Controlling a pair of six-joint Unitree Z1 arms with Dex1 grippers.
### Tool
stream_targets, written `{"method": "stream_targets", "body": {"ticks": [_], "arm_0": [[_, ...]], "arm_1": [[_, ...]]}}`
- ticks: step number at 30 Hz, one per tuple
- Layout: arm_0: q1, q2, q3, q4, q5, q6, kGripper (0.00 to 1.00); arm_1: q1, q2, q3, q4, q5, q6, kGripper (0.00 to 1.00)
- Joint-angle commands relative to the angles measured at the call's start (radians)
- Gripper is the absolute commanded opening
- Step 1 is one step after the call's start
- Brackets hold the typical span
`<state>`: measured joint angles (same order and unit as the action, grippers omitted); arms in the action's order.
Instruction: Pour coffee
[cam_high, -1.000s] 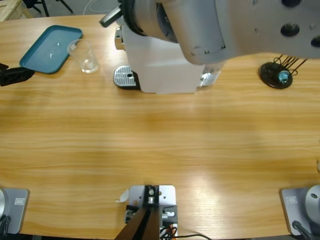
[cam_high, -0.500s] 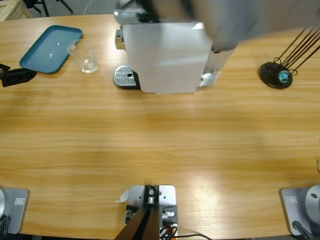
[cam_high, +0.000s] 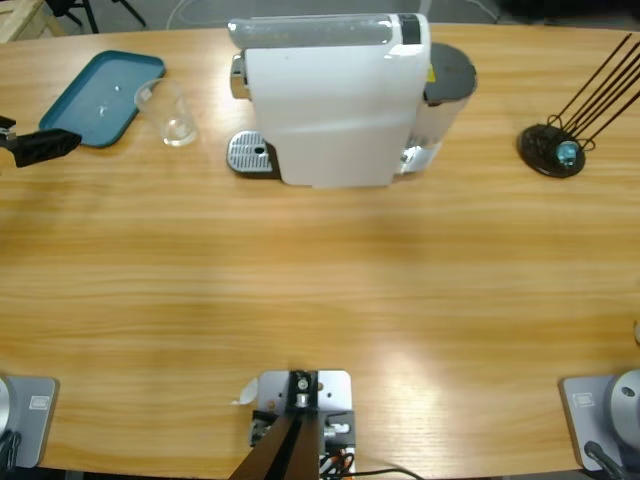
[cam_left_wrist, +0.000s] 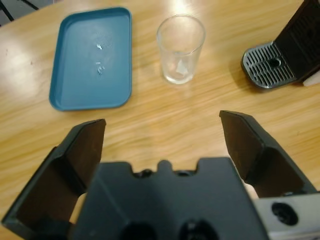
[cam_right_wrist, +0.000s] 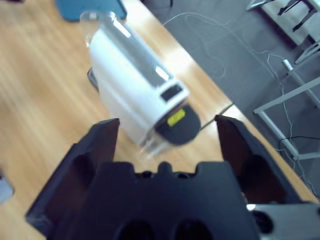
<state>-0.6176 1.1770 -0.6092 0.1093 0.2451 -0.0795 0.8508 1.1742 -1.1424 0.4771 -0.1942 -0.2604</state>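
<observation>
Clear glass tumbler (cam_left_wrist: 180, 48) stands upright on the long wooden table (cam_high: 320, 290), just beside the teal rectangular plastic tray's (cam_left_wrist: 92, 57) right edge in the left wrist view, apart from the round perforated metal drip grate (cam_left_wrist: 270, 65) of the white boxy coffee machine (cam_high: 330, 100). No coffee visible in the tumbler; only glints at its bottom. Tray holds nothing but a few small specks or droplets. Nothing on the drip grate.

Left gripper (cam_left_wrist: 162, 132): jaws spread wide, holding nothing, pointed at the tumbler from a short way off. In the high view it shows at the left edge, near the tray.

Right gripper (cam_right_wrist: 167, 135): jaws wide apart, nothing between them, high above the coffee machine looking down on its top and grey rear tank (cam_high: 447, 75).

Black round stand with thin black rods (cam_high: 556, 148) sits on the table to the machine's right in the high view.
</observation>
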Motion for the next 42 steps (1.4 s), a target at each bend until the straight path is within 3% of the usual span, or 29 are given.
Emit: {"method": "stream_targets", "body": {"ticks": [1, 8, 17, 26, 42], "arm_0": [[-0.001, 0.212, 0.111, -0.272, -0.061, 0.029, 0.918], [-0.001, 0.437, 0.193, -0.681, -0.134, 0.029, 0.945], [0.045, 0.632, 0.204, -0.958, -0.052, 0.028, 0.968], [0.055, 0.813, 0.251, -1.261, -0.069, 0.026, 0.968], [0.107, 0.869, 0.262, -1.313, -0.130, 0.036, 0.882]], "arm_1": [[-0.007, -0.175, 0.140, 0.095, 0.021, 0.013, 0.996], [-0.007, -0.189, 0.187, 0.111, 0.048, 0.013, 0.996], [-0.008, -0.166, 0.214, 0.103, 0.076, 0.003, 0.996], [-0.049, -0.164, 0.219, 0.089, 0.102, -0.013, 0.996], [-0.087, -0.174, 0.240, 0.087, 0.139, -0.025, 1.000]]}}
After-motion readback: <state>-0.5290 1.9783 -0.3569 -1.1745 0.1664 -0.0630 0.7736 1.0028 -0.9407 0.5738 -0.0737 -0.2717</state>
